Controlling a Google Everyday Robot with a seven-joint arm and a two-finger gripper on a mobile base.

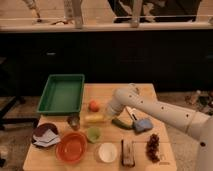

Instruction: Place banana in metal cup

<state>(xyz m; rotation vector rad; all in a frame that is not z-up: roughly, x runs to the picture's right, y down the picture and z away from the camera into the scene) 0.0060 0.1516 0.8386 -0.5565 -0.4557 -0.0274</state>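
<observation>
**Status: banana not yet in cup; gripper at the banana**

1. Gripper. We locate the gripper (107,114) at the end of the white arm (150,106), just above the table (145,92) near its middle. It sits at the right end of the banana (94,119). We cannot tell whether it is spread or closed, or whether it has hold of the fruit.

2. Banana. The banana points left to right, just below the orange fruit (93,105). We cannot tell whether it has been lifted off the wood.

3. Target. The metal cup (74,121) stands upright just left of the banana, close to the front edge of the green tray (62,93). We see nothing yellow in it.

4. Surroundings. A dark green vegetable (121,123) lies right of the gripper. A light green cup (93,134) and an orange bowl (71,147) stand nearer the front edge.

5. Progress. We judge the approach done. Whether the grasp is made, we cannot tell. Left to do: whatever remains of the grasp and lift, a short carry leftward, and release over the cup.
</observation>
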